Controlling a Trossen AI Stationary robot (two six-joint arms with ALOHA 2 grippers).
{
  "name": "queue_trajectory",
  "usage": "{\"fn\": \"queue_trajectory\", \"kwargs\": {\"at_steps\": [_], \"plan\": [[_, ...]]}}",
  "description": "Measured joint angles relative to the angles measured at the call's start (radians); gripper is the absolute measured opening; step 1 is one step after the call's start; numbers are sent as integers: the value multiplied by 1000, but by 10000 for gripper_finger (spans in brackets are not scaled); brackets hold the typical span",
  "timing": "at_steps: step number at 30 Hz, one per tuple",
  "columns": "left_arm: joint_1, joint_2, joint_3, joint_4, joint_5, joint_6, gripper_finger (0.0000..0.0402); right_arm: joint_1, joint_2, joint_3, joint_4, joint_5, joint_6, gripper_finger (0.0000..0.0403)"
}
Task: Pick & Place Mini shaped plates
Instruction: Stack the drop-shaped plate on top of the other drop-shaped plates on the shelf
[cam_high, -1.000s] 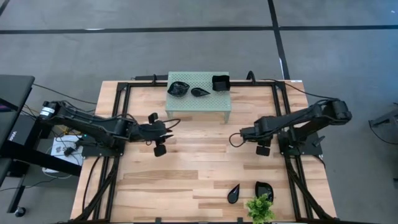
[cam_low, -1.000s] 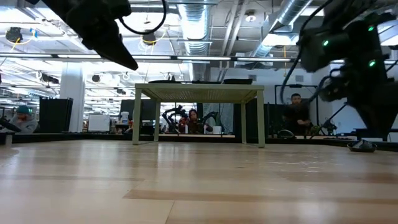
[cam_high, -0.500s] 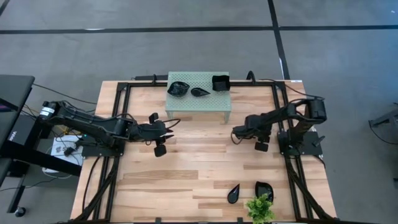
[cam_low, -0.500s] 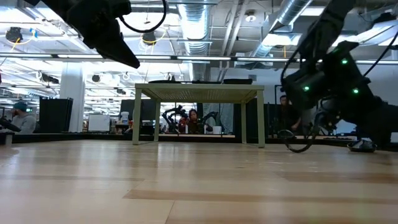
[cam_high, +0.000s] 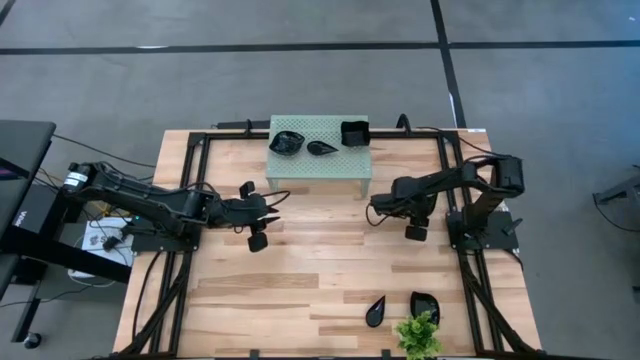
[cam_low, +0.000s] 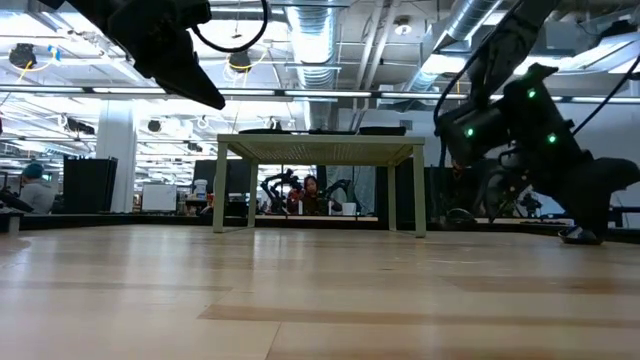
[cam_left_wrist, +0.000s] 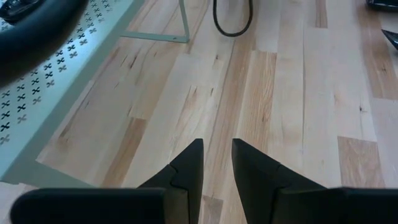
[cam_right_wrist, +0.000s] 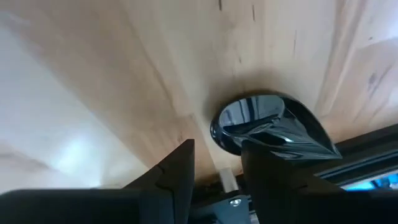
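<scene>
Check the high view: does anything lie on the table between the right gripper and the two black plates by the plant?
Nothing: between the right gripper and the two black plates, the high view shows only bare wooden table.

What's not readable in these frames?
Low view: glossy black dishes on the pale green perforated stand, seen edge-on, shapes hidden by its top.
Left wrist view: three black dishes cut by the picture edges.
Right wrist view: black teardrop dish partly behind the right pincer.

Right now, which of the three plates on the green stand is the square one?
The square plate at the stand's right end, by the right arm's side. The middle plate is a small teardrop; the left plate is larger and rounded.
</scene>
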Motion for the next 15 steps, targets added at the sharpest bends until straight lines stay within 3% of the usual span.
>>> {"fn": "queue_trajectory", "kwargs": {"at_steps": [9,15], "plan": [[0,0,0,0,1,0,85,-51,107,2,9,4,-11,120],[0,0,0,0,1,0,85,-68,117,9,15,0,-41,52]]}}
